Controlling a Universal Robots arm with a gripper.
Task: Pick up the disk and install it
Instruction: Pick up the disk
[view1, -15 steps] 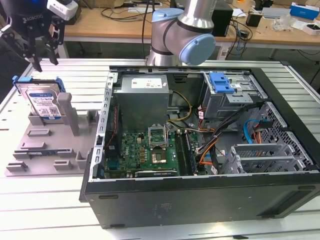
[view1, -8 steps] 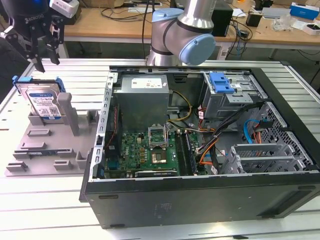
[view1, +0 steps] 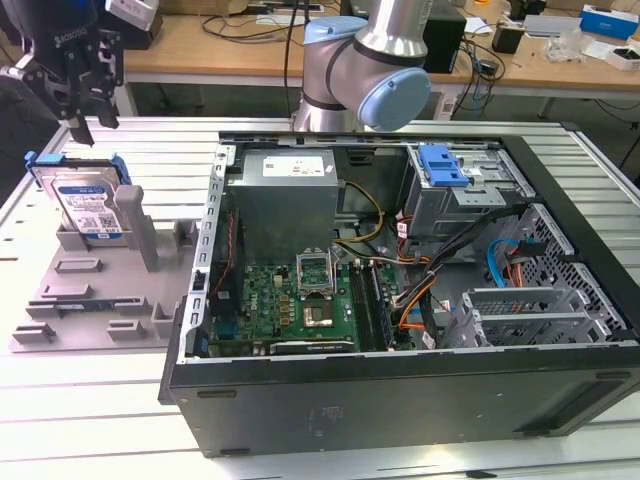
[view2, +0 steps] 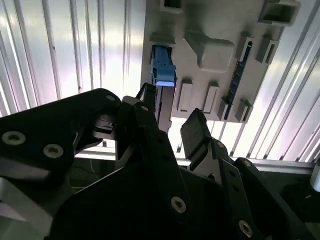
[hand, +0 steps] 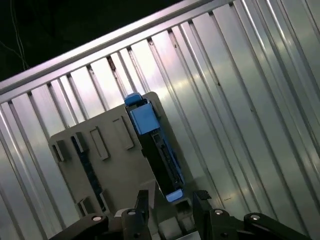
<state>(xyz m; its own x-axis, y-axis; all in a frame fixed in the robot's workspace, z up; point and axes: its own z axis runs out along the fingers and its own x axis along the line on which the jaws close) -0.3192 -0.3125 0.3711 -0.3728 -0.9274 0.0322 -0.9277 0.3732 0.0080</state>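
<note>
My jaws hang open and empty just above the disk, which stands on edge in a grey holder on the counter. I judge it stiff, weighty and shock-sensitive, best pinched across its flat faces near the top edge.

An open computer case sits beside a grey fixture plate on the ribbed metal table.

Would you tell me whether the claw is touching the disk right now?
Apart. In the exterior view the claw hangs above the disk, with bare table showing between them.
</note>
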